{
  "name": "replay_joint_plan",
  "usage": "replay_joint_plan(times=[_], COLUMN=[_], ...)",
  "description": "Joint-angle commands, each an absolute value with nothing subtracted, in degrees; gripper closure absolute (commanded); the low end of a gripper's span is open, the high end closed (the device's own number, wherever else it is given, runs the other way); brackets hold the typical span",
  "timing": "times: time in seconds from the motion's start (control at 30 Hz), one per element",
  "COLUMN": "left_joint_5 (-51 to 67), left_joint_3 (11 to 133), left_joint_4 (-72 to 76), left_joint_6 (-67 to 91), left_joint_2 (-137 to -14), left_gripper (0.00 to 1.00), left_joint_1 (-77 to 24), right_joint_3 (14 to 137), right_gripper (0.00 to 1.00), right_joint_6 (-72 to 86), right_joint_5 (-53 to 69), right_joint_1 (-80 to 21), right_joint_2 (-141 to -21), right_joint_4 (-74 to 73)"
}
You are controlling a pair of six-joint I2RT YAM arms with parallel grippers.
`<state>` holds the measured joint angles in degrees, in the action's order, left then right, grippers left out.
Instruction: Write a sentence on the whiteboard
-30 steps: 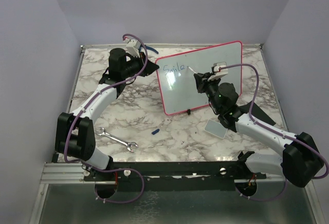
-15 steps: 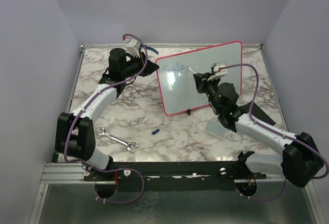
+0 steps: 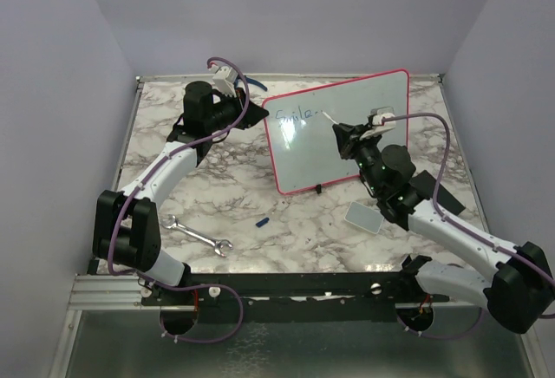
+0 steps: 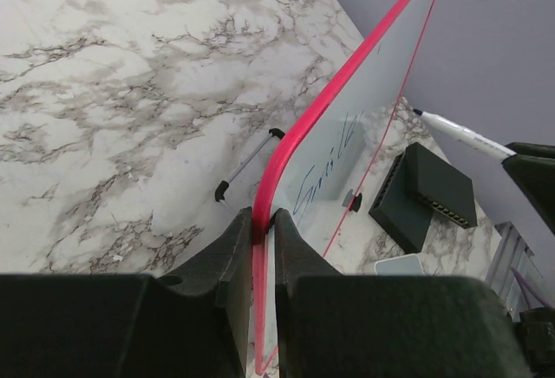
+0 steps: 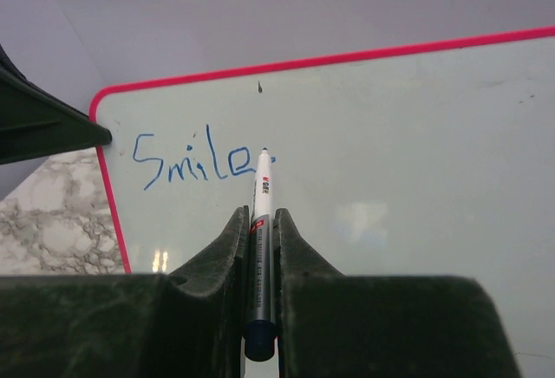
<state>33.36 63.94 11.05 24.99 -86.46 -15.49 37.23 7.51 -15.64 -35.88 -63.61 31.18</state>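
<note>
My left gripper (image 4: 262, 218) was pinched narrow on the whiteboard's (image 3: 299, 166) left edge, one finger on each face of the thin red-pink frame, so the board ran away from those fingers edge-on and leaned a little to one side. Well back from that gripper, toward my own bases, a silver wrench (image 3: 198, 236) lay flat on the marble table (image 3: 303, 231), and a small blue cap (image 3: 262, 221) lay just to its right, apart from it. Ahead of the cap the board stood on its small black feet, its glossy white face turned toward my right arm. The sentence (image 5: 186, 159) sat in the board's upper left corner, close beyond the fingers of my left gripper: thin blue letters that read "Smile", with a short dash after the last letter and nothing more written to the right of it. My right gripper (image 5: 258, 213) was closed on a white marker (image 5: 262, 183), the barrel clamped between both fingers and pointing straight ahead of them. Its tip was at that dash, just past the "e", but it was held clear of the surface. Behind and below this gripper, near my right forearm, a small grey pad (image 3: 363, 217) lay on the table, apart from the board's lower edge.
</note>
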Motion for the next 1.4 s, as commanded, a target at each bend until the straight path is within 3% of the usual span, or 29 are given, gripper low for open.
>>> replay_joint_plan(times=[0.0, 0.27, 0.63, 1.37], left_joint_5=[32.51, 32.26, 32.73, 33.31], left_joint_3=[63.89, 63.72, 63.89, 64.16], left_joint_4=[11.71, 11.69, 10.98, 10.14], left_joint_6=[24.3, 23.93, 22.76, 22.06], left_joint_2=[-84.53, -84.05, -84.07, -85.17], left_gripper=[0.97, 0.97, 0.97, 0.97], left_joint_1=[-15.22, -15.12, -14.43, -14.01], right_joint_3=[37.1, 38.25, 37.94, 37.47], right_gripper=[1.0, 1.0, 1.0, 0.99], right_joint_6=[8.27, 6.21, 7.5, 7.26], right_joint_5=[-16.68, -18.78, -9.5, -3.33], right_joint_1=[-35.47, -34.58, -27.35, -26.98], right_joint_2=[-59.99, -60.72, -60.59, -64.45], right_joint_4=[27.89, 28.09, 29.18, 32.29])
